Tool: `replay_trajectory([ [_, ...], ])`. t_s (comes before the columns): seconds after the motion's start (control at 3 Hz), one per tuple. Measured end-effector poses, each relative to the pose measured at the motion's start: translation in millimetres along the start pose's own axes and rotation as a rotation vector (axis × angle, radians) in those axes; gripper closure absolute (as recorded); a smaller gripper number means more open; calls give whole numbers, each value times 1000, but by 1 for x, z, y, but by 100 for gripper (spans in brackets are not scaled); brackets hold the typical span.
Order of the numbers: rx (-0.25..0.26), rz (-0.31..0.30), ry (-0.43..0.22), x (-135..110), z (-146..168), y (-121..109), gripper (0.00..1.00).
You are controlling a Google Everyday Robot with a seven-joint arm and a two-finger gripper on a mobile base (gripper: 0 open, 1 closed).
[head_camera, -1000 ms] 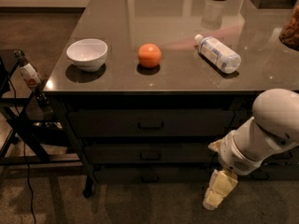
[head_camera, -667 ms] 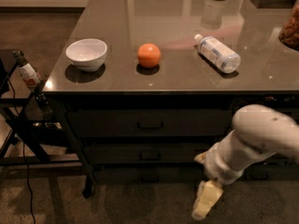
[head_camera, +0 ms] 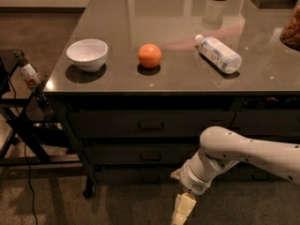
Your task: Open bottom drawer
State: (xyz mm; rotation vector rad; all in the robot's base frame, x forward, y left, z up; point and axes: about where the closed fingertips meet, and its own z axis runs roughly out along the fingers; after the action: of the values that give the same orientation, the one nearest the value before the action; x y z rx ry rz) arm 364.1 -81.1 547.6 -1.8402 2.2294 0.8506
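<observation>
The drawer stack sits under the dark table top point(head_camera: 140, 81). The top drawer point(head_camera: 108, 123) and the middle drawer point(head_camera: 117, 154) each show a small black centre handle. The bottom drawer point(head_camera: 133, 175) is the low dark strip beneath them, near the floor; its front looks flush with the others, and I can just make out its handle in the shadow. My gripper point(head_camera: 183, 211) hangs cream-coloured from the white arm point(head_camera: 225, 156), low in front of the stack, just right of its centre and near the floor at the bottom drawer's level.
On the table top stand a white bowl point(head_camera: 87, 54), an orange point(head_camera: 150, 56) and a lying plastic bottle point(head_camera: 219, 54). A black stand with a small bottle point(head_camera: 29, 74) and cables is at the left. A neighbouring drawer stack point(head_camera: 265, 123) is at the right.
The arm has swung left and downward across the drawer fronts, bringing the gripper closer to the stack's centre and lower toward the floor.
</observation>
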Motion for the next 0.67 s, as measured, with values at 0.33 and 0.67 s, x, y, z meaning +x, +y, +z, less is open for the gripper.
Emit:
replay_trajectory([
  [0.33,0,0,0,0,0,0,0],
  [0.67,-15,18,17,8,27,-6,0],
])
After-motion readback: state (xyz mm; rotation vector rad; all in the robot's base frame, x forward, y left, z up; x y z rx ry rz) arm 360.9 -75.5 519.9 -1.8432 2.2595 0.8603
